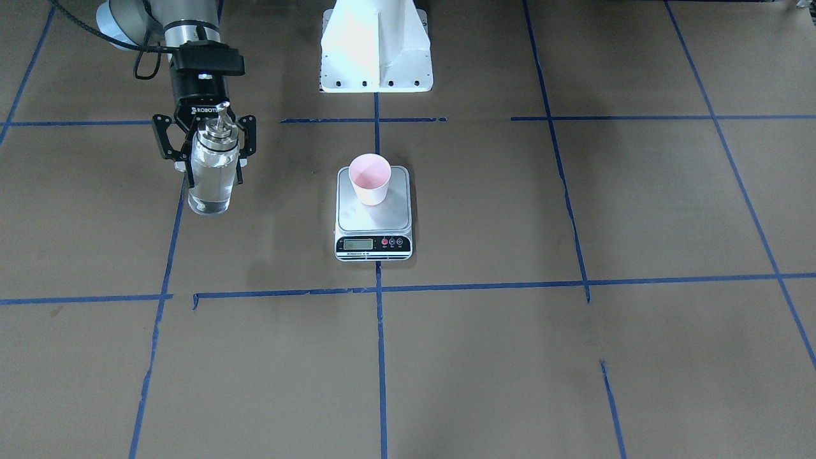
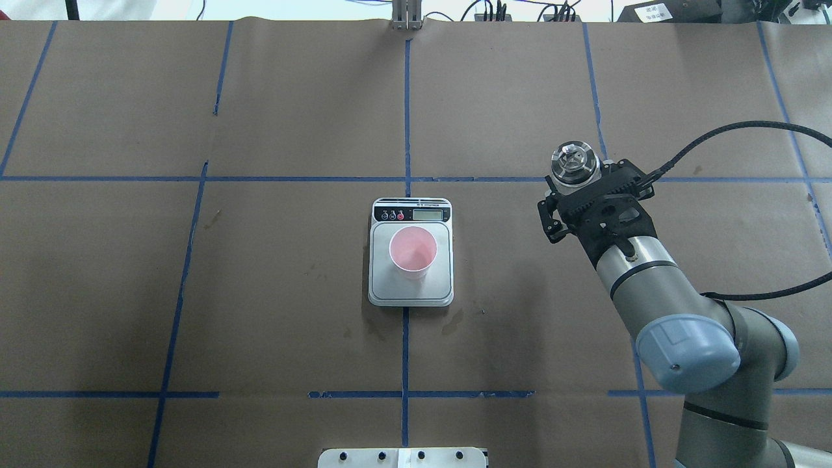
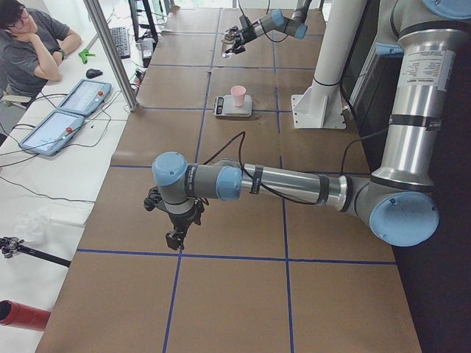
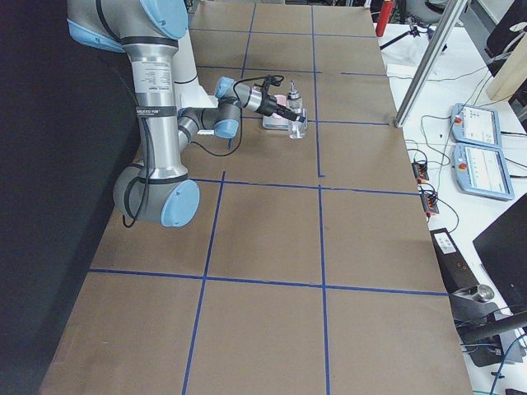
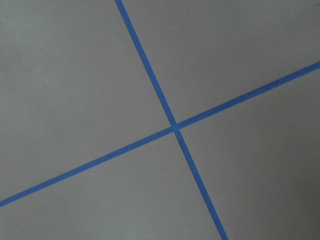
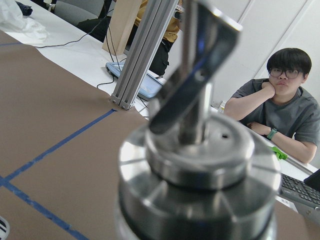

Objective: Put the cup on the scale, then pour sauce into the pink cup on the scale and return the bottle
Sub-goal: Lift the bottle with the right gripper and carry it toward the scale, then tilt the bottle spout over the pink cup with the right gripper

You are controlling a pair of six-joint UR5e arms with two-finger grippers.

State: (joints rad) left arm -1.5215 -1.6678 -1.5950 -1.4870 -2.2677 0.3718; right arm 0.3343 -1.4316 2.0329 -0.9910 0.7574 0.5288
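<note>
The pink cup [image 1: 370, 179] stands upright on the silver platform of the scale [image 1: 373, 220] at the table's middle; both also show in the overhead view, the cup [image 2: 413, 251] and the scale [image 2: 411, 294]. My right gripper [image 1: 212, 167] is shut on the clear glass bottle [image 1: 211, 172], which is upright and holds clear sauce, well to the scale's side. Its silver spout cap [image 2: 574, 162] fills the right wrist view [image 6: 196, 150]. My left gripper [image 3: 175, 235] hangs high over bare table far from the scale; I cannot tell if it is open.
The white robot base [image 1: 376, 51] stands behind the scale. An operator [image 3: 33, 44] sits at the side bench with tablets [image 3: 70, 110] and an aluminium post [image 3: 110, 51]. Blue tape lines [image 5: 172, 125] cross the brown table.
</note>
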